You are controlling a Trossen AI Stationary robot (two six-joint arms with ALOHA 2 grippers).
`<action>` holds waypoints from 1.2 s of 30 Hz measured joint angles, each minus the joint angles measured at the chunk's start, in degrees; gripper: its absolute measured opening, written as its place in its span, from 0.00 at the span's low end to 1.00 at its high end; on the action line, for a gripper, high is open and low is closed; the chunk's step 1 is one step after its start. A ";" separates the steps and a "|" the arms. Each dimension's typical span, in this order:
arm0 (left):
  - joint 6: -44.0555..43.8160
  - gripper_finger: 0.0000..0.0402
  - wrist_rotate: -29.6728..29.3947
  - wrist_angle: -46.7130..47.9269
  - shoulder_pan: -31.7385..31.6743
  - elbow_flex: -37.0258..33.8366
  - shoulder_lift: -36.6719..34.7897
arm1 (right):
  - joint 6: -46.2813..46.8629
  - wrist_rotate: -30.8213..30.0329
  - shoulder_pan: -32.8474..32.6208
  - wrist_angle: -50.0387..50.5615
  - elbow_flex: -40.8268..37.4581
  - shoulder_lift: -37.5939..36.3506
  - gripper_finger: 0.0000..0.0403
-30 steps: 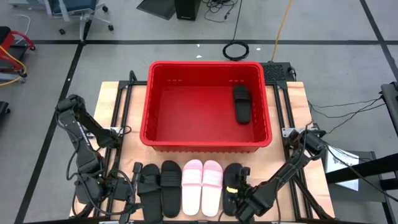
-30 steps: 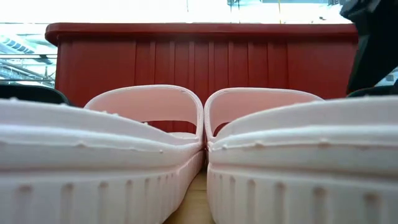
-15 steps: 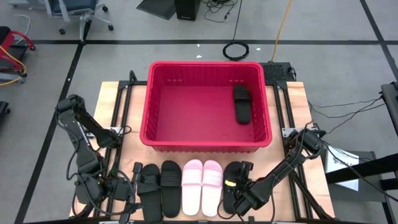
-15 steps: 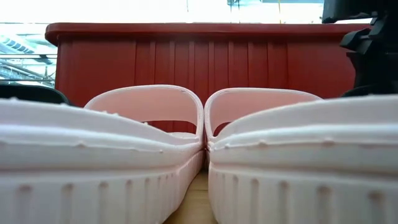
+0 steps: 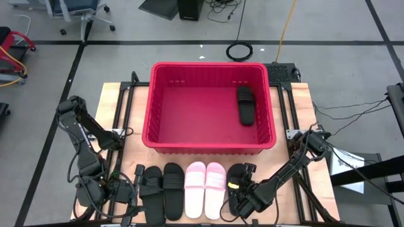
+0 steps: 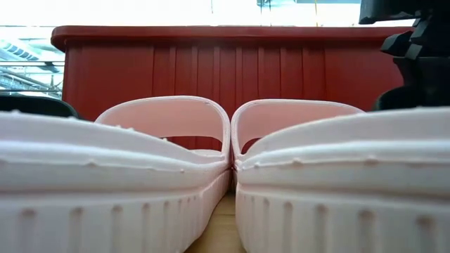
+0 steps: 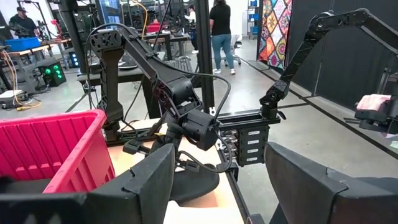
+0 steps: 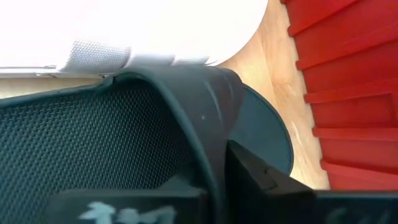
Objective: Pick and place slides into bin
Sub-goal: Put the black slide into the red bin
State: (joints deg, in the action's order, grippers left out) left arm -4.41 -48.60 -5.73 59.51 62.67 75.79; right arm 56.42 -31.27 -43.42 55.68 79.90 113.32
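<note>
The red bin (image 5: 208, 107) stands at the far middle of the table with one black slide (image 5: 245, 105) lying in its right end. Along the near edge lie two black slides (image 5: 161, 190), two pink slides (image 5: 205, 189) (image 6: 225, 176) and a rightmost black slide (image 5: 236, 185) (image 7: 194, 183). My right gripper (image 5: 242, 197) (image 6: 408, 56) is shut on that rightmost slide. Left of the row, my left gripper (image 5: 129, 189) (image 7: 217, 168) stands open and touches nothing. My right gripper pinches the black slide's strap (image 8: 208, 143) between its two fingers, one finger (image 8: 267, 180) outside the strap and the other under it, over the footbed. It comes slanting from the table's near right. The slide lies flat on the table.
The bin's front wall (image 6: 225, 70) rises just beyond the row of slides. Metal frame rails (image 5: 123, 135) run along both table sides. People stand in the room beyond the table (image 7: 221, 25).
My right gripper has moved a little toward the table's far side and down onto the rightmost black slide. The slide lies where it was.
</note>
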 joint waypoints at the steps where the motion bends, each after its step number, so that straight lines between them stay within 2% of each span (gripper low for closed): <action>1: 0.01 0.62 0.01 0.01 0.00 0.00 0.00 | 0.00 0.00 0.00 -0.03 0.00 0.00 0.04; 5: 0.03 0.62 0.02 0.02 0.00 0.00 0.00 | 0.37 -0.02 0.00 -0.09 0.00 0.00 0.01; 17: 0.23 0.62 0.00 0.21 0.00 0.00 0.00 | 1.42 0.11 0.00 0.07 0.00 -0.40 0.02; 29: 0.85 0.62 -0.01 0.47 -0.01 0.00 0.00 | 2.65 1.94 -0.31 -0.99 0.02 -4.64 0.03; 36: 1.32 0.62 -0.04 1.49 -0.02 0.00 0.00 | 0.23 5.96 -0.28 -1.46 0.02 -5.16 0.01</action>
State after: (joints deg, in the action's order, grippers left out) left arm -3.09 -48.64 -4.24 59.48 62.67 75.79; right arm 56.65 -25.30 -43.70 54.22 79.92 108.16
